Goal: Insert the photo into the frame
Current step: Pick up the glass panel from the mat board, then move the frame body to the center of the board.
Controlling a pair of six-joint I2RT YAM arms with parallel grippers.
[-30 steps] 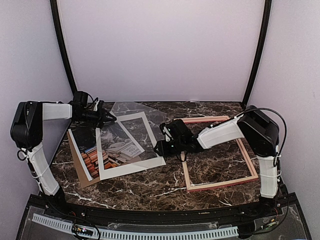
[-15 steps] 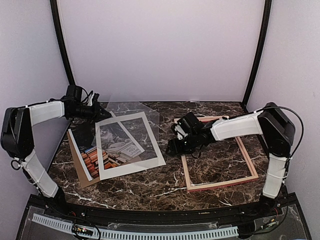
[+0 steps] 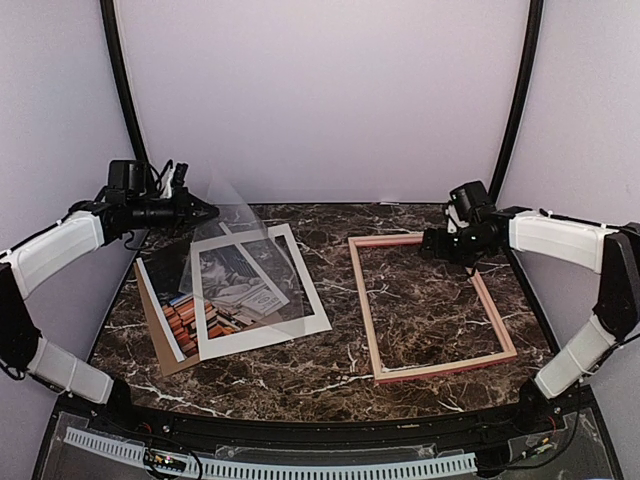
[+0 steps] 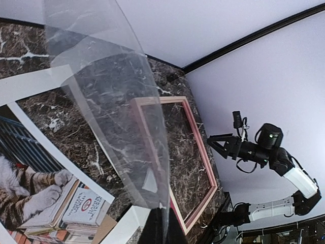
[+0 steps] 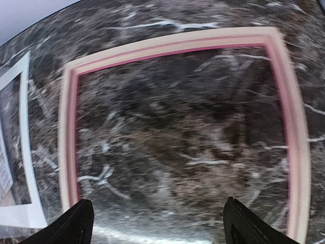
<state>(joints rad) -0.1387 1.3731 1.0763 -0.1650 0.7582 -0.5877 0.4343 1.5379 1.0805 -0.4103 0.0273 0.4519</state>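
The photo [image 3: 240,287], a grey cat with orange books, lies flat at the left under a white mat [image 3: 312,322]; its paws and books show in the left wrist view [image 4: 45,189]. The frame [image 3: 363,300], pink with pale wood sides, lies empty on the right [image 4: 201,146] [image 5: 172,43]. My left gripper [image 3: 208,212] is raised over the far left of the table, shut [image 4: 163,231] on the edge of a clear sheet [image 4: 111,91]. The sheet [image 3: 238,207] slopes down over the mat. My right gripper [image 3: 432,243] hovers open above the frame's far rail, nothing between its fingers [image 5: 160,223].
A brown backing board [image 3: 165,352] sticks out beneath the photo at the near left. Dark marble table [image 3: 320,375] ends at black posts and pale walls at the back and sides.
My left gripper shut on the clear sheet's corner and lifted it up and to the left. My right arm drew back from the mat to the frame's far right corner, its jaws opening.
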